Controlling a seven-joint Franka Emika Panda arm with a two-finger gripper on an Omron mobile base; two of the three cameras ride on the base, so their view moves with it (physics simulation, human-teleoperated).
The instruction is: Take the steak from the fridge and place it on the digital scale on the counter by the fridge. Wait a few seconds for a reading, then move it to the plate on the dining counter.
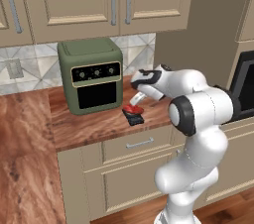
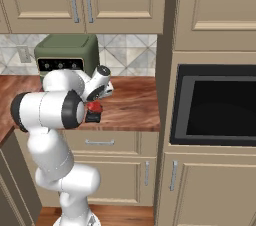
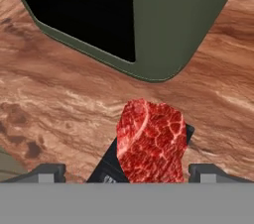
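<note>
On the left of the counter [image 1: 89, 129] stands a green toaster oven [image 1: 91, 76]. Just right of it and nearer the edge lies the scale [image 1: 133, 117], with the steak [image 3: 151, 141] resting on top of it. The gripper [image 1: 137, 100] hangs right above the steak, its fingers [image 3: 47, 173] spread wide to either side of the meat and not touching it. To the far right is a black oven [image 2: 215, 105]. This looks like the weighing step: the steak is set down and released. Next, after a pause for the reading, the fingers must close on the steak and carry it off to the plate.
</note>
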